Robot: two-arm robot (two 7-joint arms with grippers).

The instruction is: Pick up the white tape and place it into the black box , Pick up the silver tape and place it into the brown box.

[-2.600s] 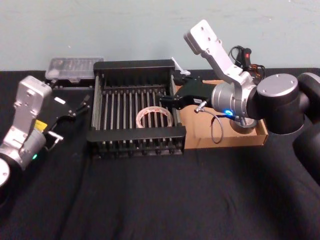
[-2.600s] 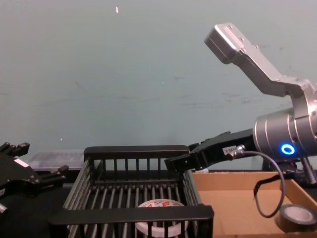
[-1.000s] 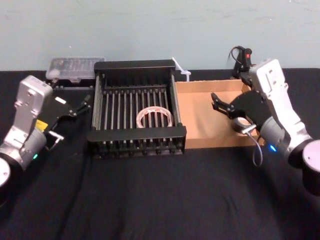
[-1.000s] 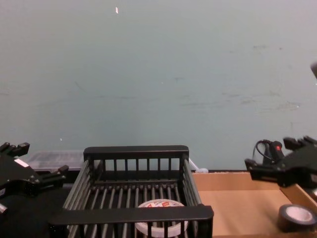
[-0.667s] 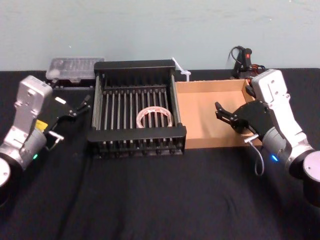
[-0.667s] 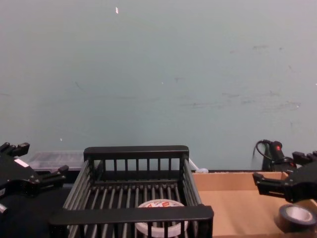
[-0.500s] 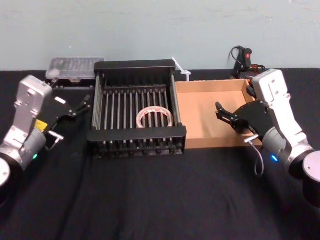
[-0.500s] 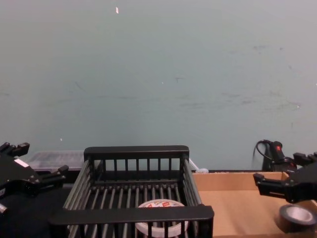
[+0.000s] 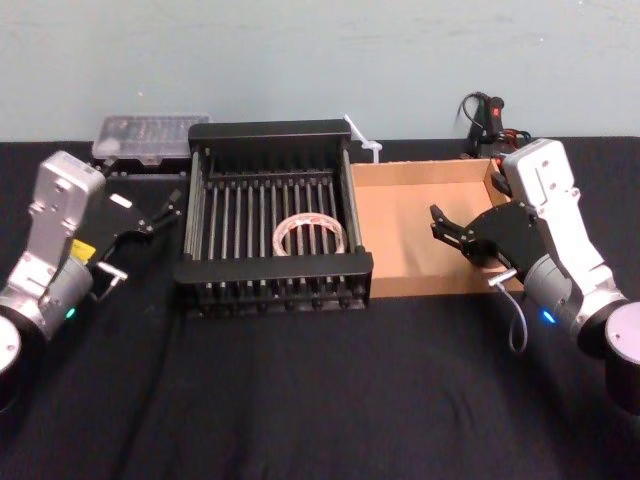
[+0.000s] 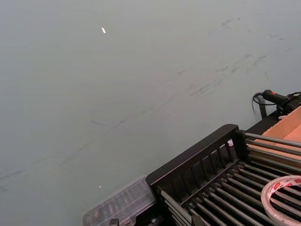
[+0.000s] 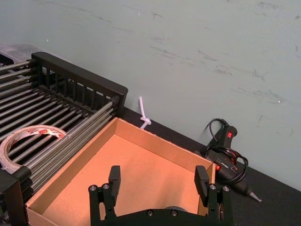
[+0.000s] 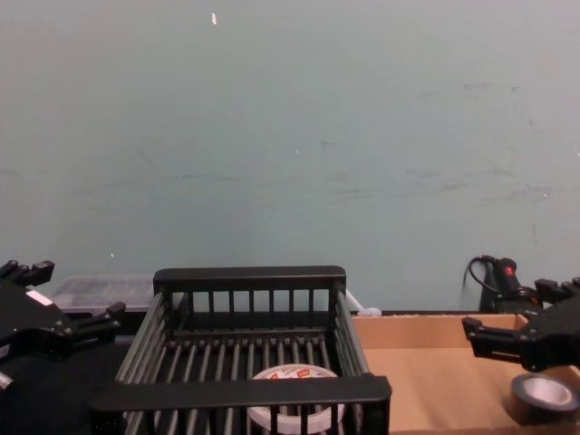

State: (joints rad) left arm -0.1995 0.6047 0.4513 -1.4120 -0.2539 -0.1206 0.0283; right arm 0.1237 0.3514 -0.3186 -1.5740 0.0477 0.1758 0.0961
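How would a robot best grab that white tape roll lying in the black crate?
Pinch the white tape's band, with one jaw in its hole and one outside, coming straight down from above. It lies flat on the bars of the black crate, whose walls block any sideways approach. Its far arc looks safest, since that part is clear of the front wall.

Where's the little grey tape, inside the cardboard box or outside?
In. The silver tape lies flat inside the brown box, by its right wall, below the open right gripper. The left gripper idles beside the black box.
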